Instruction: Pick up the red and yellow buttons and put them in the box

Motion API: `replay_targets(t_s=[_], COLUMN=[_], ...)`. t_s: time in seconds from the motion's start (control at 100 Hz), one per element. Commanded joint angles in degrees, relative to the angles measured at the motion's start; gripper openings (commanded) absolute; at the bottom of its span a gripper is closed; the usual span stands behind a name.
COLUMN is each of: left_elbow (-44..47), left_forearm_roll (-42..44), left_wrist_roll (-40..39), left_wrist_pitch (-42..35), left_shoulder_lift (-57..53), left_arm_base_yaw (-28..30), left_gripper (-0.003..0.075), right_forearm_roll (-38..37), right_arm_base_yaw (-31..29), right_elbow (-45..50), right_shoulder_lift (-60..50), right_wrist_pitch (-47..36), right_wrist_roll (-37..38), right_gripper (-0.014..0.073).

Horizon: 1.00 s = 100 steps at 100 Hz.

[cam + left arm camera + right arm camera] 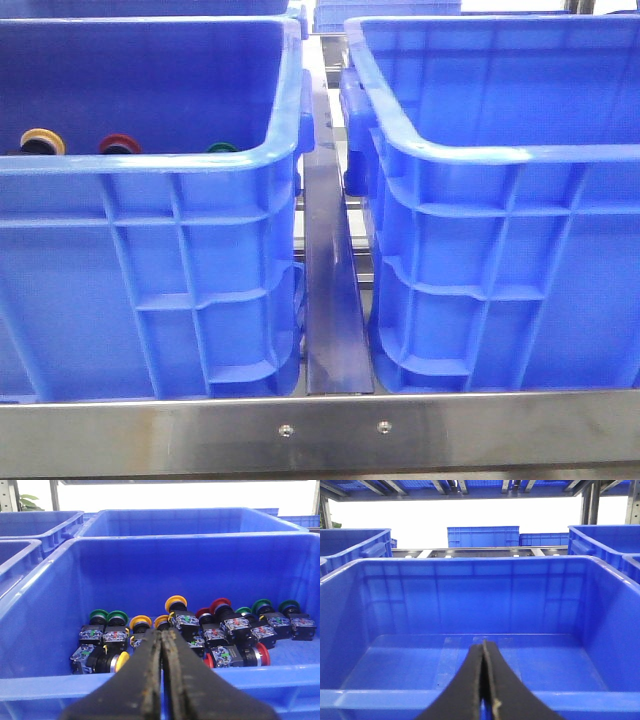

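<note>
Blue plastic walls fill the scene: the left bin (45, 630) holds a heap of push buttons, the right bin (380, 680) holds nothing I can see. My left tool (162, 645) is pressed fully together, gripping nothing, poised at the near rim above the heap. A yellow button (176, 603) stands just beyond its tip, a red button (220, 606) further along the row beside green-capped ones (99, 615). My right tool (483, 652), likewise sealed and empty-handed, hangs over the right bin's floor.
</note>
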Motion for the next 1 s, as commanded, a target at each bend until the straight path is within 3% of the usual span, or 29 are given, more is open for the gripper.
replay_targets(t_s=[0.0,0.31,0.5,0.71,0.99], left_elbow=[1.15,0.46,-6.5,-21.15,-43.02], left_forearm_roll=[-0.41,-0.41,-2.76,-2.83,-2.83], left_wrist_roll=[-0.25,-0.25,-0.36,-0.36,-0.36], left_wrist_pitch=[-4.63,-4.63,-1.88,10.53,31.59], left_shoulder_lift=[-1.67,-1.67,-0.84,7.18,26.94], left_arm_base_yaw=[0.04,0.04,0.04,0.04,0.04], left_gripper=[-0.002,-0.002,-0.002,-0.002,-0.002], right_forearm_roll=[0.38,0.38,0.38,0.38,0.38], right_arm_base_yaw=[-0.34,-0.34,-0.34,-0.34,-0.34], right_elbow=[0.29,0.29,0.29,0.29,0.29], right_shoulder_lift=[-1.22,-1.22,-1.22,-1.22,-1.22], right_wrist_pitch=[-4.92,-4.92,-4.92,-4.92,-4.92], right_wrist_roll=[-0.27,-0.27,-0.27,-0.27,-0.27], right_gripper=[-0.0069,-0.0069,-0.0069,-0.0069,-0.0069])
